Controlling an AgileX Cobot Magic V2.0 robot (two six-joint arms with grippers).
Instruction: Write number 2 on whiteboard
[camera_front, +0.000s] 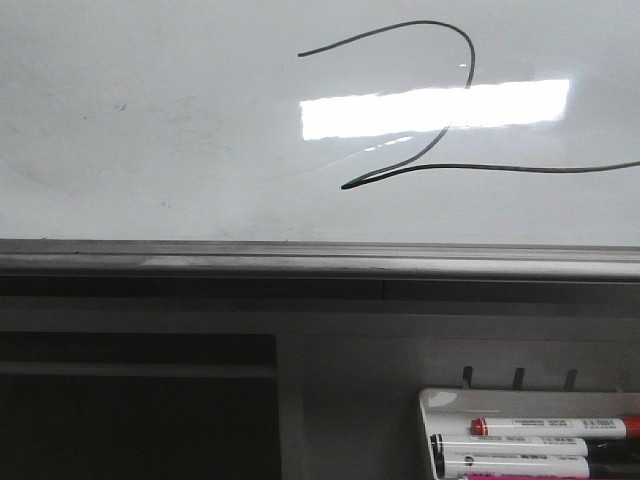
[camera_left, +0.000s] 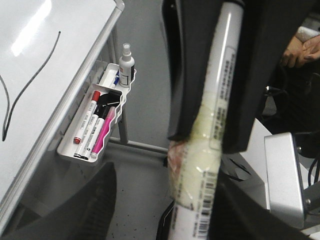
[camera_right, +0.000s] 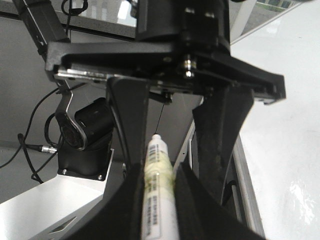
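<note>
Front view: the number 2 (camera_front: 420, 110) sat drawn on the whiteboard (camera_front: 150, 120), upper right area, its tail running off the right edge. Grey bottom rail (camera_front: 300, 262) below. A white marker tray (camera_front: 440, 405) hung at the lower right with a red-capped marker (camera_front: 550, 427) and others — no gripper visible here.

Left wrist view: the left gripper (camera_left: 220, 95) was open around a white marker (camera_left: 210, 135) wrapped in yellowish tape. The board edge, part of the drawn line and the tray showed beside it, plus a small spray bottle (camera_left: 126, 62) at the tray's far end.

Right wrist view: the right gripper (camera_right: 165, 170) was closed on a taped marker (camera_right: 159, 190) — the whiteboard surface off to one side.
</note>
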